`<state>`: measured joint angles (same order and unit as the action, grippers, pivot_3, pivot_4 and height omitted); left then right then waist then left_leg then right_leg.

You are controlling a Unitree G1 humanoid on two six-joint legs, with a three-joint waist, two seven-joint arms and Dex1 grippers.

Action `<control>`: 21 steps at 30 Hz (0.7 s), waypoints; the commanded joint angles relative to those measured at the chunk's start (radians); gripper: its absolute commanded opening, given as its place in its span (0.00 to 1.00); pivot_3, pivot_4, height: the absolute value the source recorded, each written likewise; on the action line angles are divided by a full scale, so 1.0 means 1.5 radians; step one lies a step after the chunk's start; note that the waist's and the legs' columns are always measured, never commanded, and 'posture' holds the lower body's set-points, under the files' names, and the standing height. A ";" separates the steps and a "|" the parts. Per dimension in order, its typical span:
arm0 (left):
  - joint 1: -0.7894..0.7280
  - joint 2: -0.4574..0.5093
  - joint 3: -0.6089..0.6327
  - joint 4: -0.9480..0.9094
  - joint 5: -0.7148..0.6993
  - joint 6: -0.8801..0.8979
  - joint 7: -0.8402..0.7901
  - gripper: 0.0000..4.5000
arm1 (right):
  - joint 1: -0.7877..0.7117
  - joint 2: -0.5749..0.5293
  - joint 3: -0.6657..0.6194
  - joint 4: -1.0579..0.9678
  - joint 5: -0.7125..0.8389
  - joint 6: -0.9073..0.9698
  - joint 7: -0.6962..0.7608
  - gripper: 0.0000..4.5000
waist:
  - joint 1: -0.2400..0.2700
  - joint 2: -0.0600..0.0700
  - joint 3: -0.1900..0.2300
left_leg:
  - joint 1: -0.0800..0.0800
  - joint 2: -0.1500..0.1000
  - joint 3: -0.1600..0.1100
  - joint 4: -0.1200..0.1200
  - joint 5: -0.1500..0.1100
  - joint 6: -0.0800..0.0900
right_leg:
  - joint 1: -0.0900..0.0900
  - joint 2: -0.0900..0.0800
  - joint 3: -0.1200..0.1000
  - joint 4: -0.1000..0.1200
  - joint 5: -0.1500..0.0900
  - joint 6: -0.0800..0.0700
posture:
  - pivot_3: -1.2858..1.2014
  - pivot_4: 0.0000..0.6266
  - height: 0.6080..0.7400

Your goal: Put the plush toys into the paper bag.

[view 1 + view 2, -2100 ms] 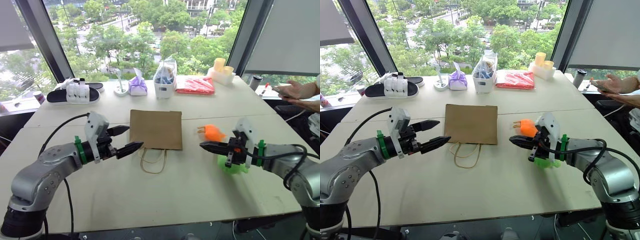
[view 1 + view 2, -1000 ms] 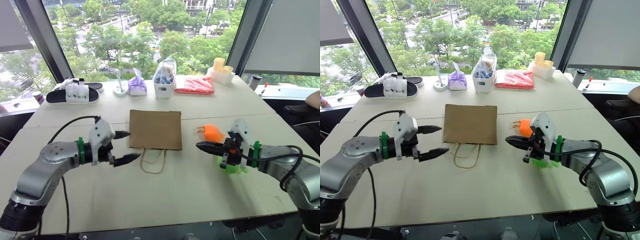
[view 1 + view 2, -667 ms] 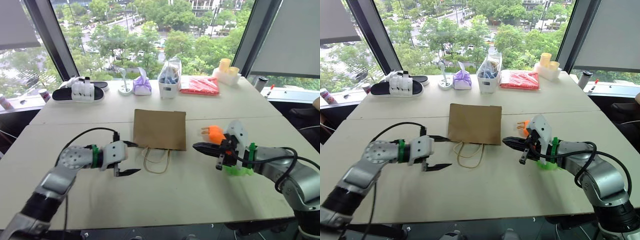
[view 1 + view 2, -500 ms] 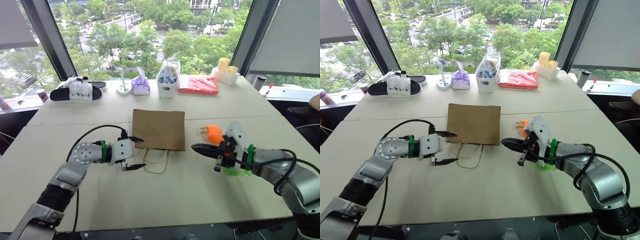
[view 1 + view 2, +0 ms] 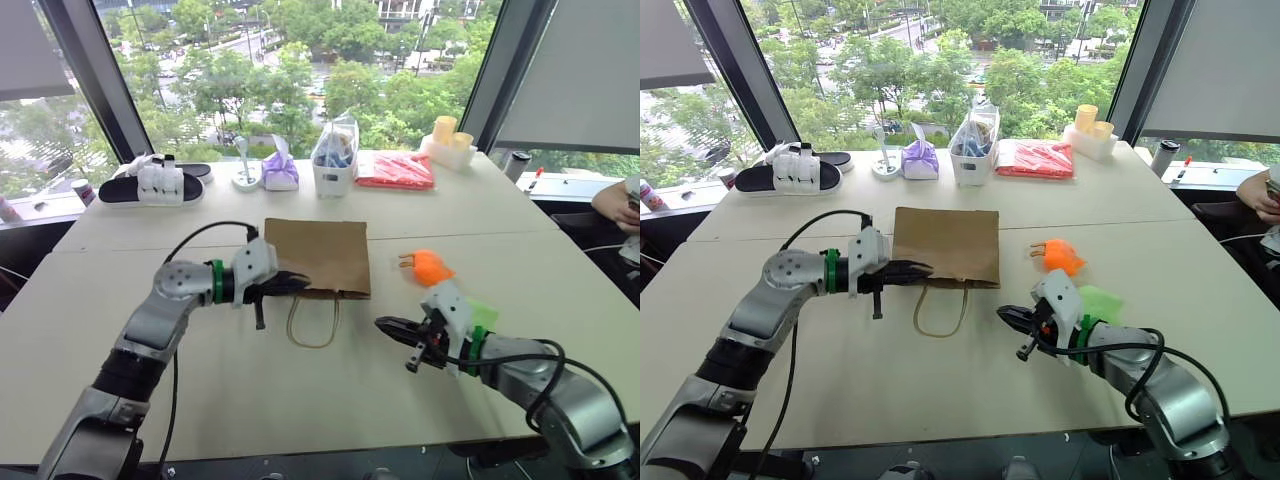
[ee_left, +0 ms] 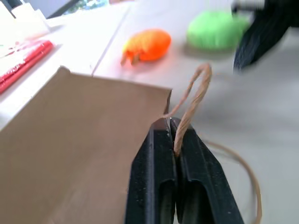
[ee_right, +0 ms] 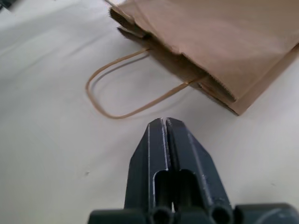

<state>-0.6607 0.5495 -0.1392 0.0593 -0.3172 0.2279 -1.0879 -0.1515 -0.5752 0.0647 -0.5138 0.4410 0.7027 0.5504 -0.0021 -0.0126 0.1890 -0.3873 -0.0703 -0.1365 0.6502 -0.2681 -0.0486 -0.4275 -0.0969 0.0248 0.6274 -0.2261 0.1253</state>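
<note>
The brown paper bag (image 5: 318, 255) lies flat at the table's middle, its mouth toward me. My left gripper (image 5: 292, 283) is at the mouth's left corner, shut on one cord handle (image 6: 192, 105), which rises between the fingers in the left wrist view. The other handle loop (image 5: 312, 326) lies on the table. An orange plush toy (image 5: 428, 266) sits right of the bag. The lime green plush toy (image 5: 482, 311) lies nearer me, partly behind my right arm. My right gripper (image 5: 386, 326) is shut and empty, low over the table, pointing toward the bag (image 7: 224, 46).
Along the far edge stand a black and white slipper (image 5: 150, 186), a purple pouch (image 5: 280, 171), a clear plastic bag in a white holder (image 5: 331, 158), a red packet (image 5: 395, 170) and yellow cups (image 5: 446, 139). A person's hand (image 5: 618, 199) shows at the right edge.
My left gripper moved right to the bag's mouth and shut on a handle cord. My right gripper, still shut, sank toward the table, nearer me than the toys.
</note>
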 commanded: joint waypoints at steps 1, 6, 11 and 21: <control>-0.036 -0.013 0.028 -0.051 -0.056 0.087 0.017 0.01 | -0.043 0.067 0.046 0.025 -0.055 -0.024 -0.068 0.00 | -0.008 0.000 0.000 | 0.000 0.000 0.000 0.000 0.000 0.000 | 0.000 0.000 0.000 0.000 0.000 0.000 | 0.52 0.24 1.00; -0.049 -0.033 0.035 -0.099 -0.104 0.179 0.045 0.01 | -0.153 0.216 0.107 0.198 -0.145 -0.096 -0.158 0.00 | -0.016 0.000 0.000 | 0.002 0.000 0.000 -0.001 0.001 -0.001 | 0.000 0.000 0.001 0.002 0.000 0.000 | 0.52 0.24 1.00; -0.066 -0.061 0.082 -0.140 -0.177 0.269 0.104 0.01 | -0.243 0.312 0.110 0.416 -0.220 -0.193 -0.223 0.00 | -0.013 0.000 0.000 | 0.002 0.000 -0.001 -0.002 0.001 -0.002 | -0.001 0.001 0.001 0.002 0.000 0.000 | 0.52 0.24 1.00; -0.274 -0.107 0.244 -0.047 -0.279 0.334 0.275 0.01 | -0.263 0.351 0.119 0.563 -0.266 -0.277 -0.191 0.00 | -0.020 0.000 0.000 | 0.002 0.000 -0.001 -0.002 0.001 -0.002 | -0.001 0.001 0.000 0.002 0.000 -0.001 | 0.52 0.24 1.00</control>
<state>-1.0333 0.3833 0.1786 0.0003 -0.6989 0.7375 -0.6920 -0.5472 -0.0492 0.2434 0.3228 0.0550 0.2926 0.2556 -0.0316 -0.0125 0.1886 -0.3840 -0.0705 -0.1377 0.6474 -0.2659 -0.0525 -0.4291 -0.0955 0.0256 0.6308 -0.2258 0.1245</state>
